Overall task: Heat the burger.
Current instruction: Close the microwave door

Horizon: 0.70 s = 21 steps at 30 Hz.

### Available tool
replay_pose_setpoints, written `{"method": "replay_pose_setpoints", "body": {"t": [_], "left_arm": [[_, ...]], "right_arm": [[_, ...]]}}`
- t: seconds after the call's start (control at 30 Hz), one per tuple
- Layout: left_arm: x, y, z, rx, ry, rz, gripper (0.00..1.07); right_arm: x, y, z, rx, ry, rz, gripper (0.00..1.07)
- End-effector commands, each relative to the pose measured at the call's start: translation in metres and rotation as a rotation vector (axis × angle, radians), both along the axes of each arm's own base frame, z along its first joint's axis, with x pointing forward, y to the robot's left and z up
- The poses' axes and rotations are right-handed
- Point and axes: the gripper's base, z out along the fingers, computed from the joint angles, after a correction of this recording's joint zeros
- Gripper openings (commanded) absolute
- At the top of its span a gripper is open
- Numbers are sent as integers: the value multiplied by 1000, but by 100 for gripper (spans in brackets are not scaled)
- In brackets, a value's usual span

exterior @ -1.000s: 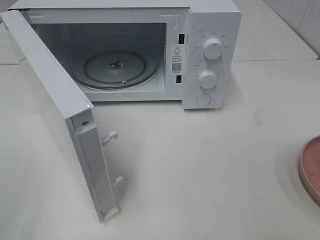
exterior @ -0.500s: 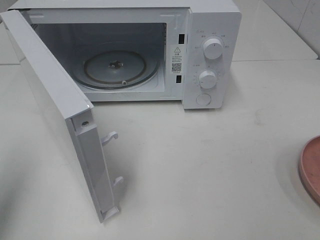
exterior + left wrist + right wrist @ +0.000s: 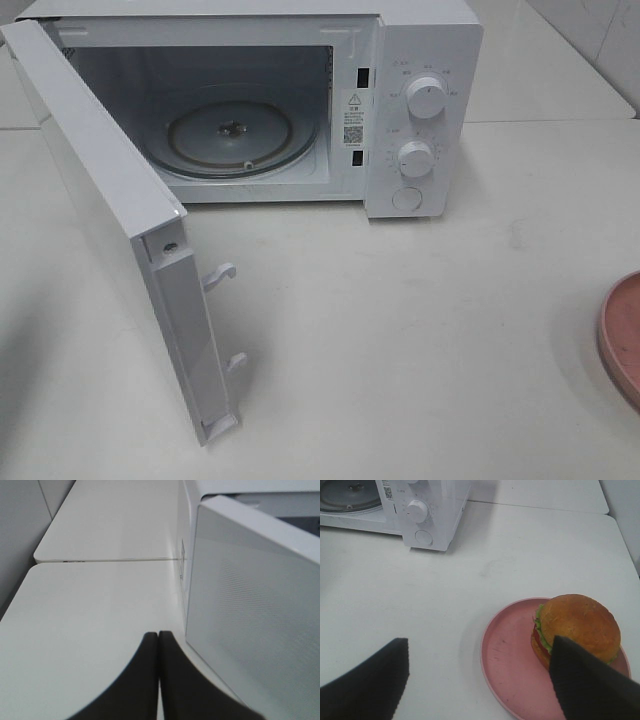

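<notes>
burger (image 3: 577, 625) on pink plate (image 3: 507, 672): light, soft, crushable; grip bun sides gently. right gripper (image 3: 480, 680) wide open, empty; left gripper (image 3: 158, 645) closed, empty.

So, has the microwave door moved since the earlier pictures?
No. In the exterior high view the microwave door stands open at the same angle, its lower corner at the same spot on the table.

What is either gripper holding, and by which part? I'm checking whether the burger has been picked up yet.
Nothing is held. The left gripper is shut on nothing; the right gripper is open above the burger, which sits on the pink plate.
</notes>
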Motion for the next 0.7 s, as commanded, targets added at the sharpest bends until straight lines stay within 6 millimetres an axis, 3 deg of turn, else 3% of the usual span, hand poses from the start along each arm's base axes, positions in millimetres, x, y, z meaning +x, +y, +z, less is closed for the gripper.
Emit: {"method": "replay_pose_setpoints", "body": {"t": [0.03, 0.23, 0.7], "left_arm": [[3, 0, -13, 11, -68, 23, 0], [13, -19, -35, 38, -178, -42, 0], [43, -52, -73, -116, -165, -244, 0]], "right_arm": [[-3, -1, -1, -1, -31, -5, 75], [-3, -1, -1, -1, -31, -5, 75], [-3, -1, -1, -1, -31, -5, 75]]}}
